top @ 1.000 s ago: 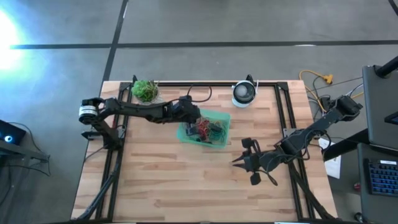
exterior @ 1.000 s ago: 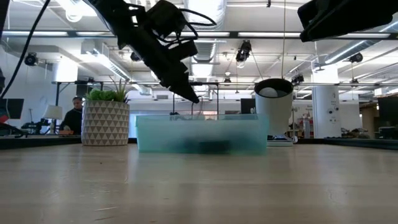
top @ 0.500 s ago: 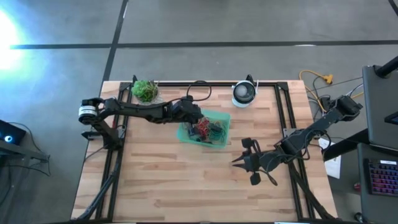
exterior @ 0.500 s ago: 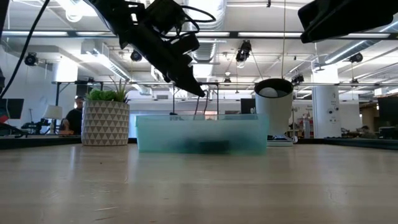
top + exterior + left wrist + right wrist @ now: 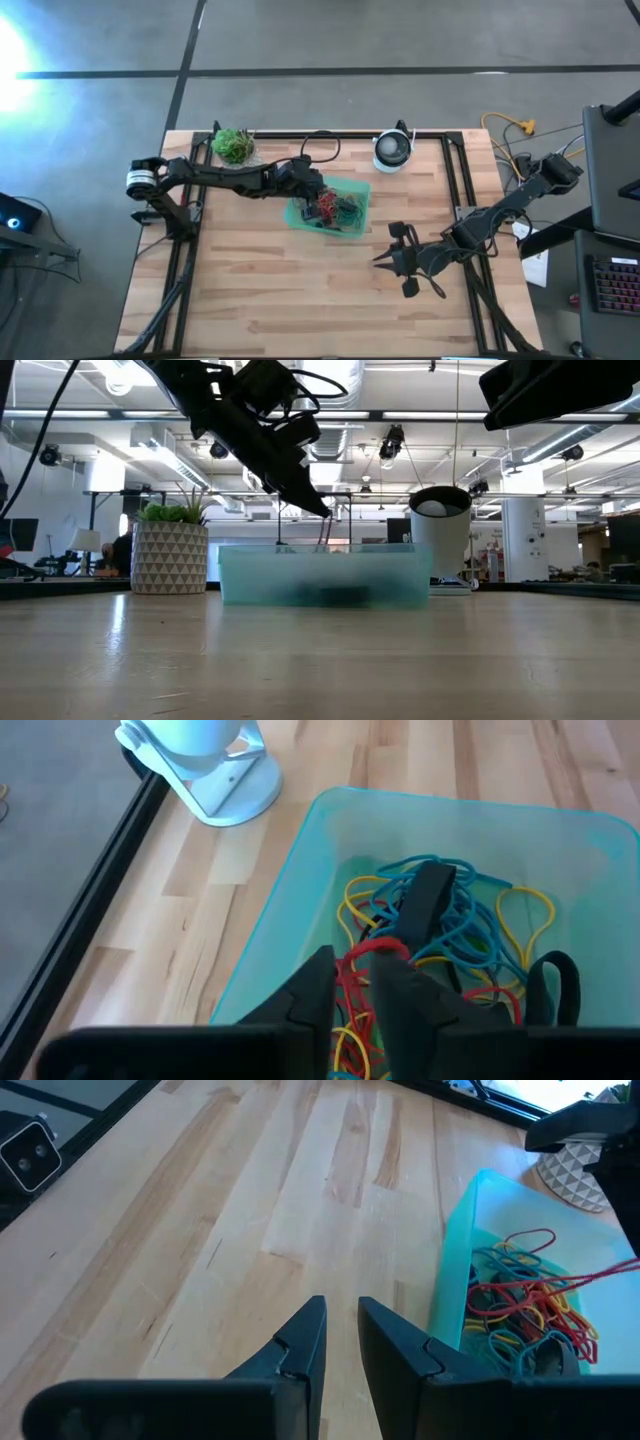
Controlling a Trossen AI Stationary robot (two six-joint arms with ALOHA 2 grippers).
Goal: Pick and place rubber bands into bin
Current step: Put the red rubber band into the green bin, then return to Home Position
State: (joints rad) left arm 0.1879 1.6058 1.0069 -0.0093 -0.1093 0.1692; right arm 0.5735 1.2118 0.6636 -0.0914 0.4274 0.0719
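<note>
The shallow, translucent green plastic bin (image 5: 330,206) with low walls sits on the pale, plank-grained wooden table (image 5: 260,290), toward its far middle. Inside lies a tangled heap of thin rubber bands (image 5: 455,935) in blue, yellow, red and dark loops, with one thick black band standing on edge.

The left gripper (image 5: 352,982) hangs just above the bin's far-left part. Its two dark, smooth, wedge-shaped fingers stand a narrow gap apart, and a red rubber band (image 5: 375,952) arches across their tips; whether they pinch it I cannot tell. The right gripper (image 5: 340,1330) waits well apart from the bin over bare wood, its matching fingers a narrow slit apart, with nothing between them.

The level view shows what the overhead one does not: the left gripper (image 5: 305,500) is clear above the bin's frosted wall, with thin strands hanging from it into the bin. The right wrist view shows a red band stretched taut up out of the heap.

A round white and dark device (image 5: 392,150) and a leafy green plant in a white triangle-patterned pot (image 5: 168,555) stand behind the bin.
</note>
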